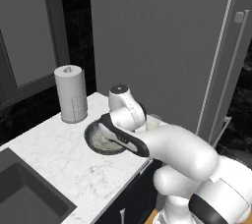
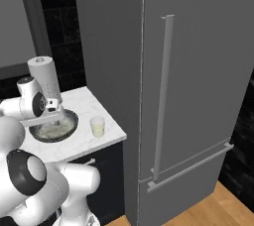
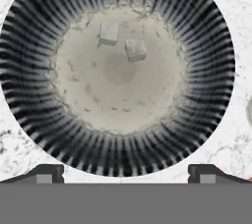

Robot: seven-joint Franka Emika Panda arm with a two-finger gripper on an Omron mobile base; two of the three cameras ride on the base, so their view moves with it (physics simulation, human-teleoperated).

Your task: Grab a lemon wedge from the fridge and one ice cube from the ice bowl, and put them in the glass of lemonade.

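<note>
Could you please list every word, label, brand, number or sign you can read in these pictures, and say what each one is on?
There are none: no readable text in any view.
The fridge, the paper-towel roll, the ice bowl, the glass of lemonade and the marble counter carry no lettering, label or number.

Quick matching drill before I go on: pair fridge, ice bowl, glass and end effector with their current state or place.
1 fridge
2 ice bowl
3 glass
4 end effector

a holds two ice cubes
b doors closed
c open, above the bowl
d on the counter between bowl and fridge

Pairs: 1-b, 2-a, 3-d, 4-c
</note>
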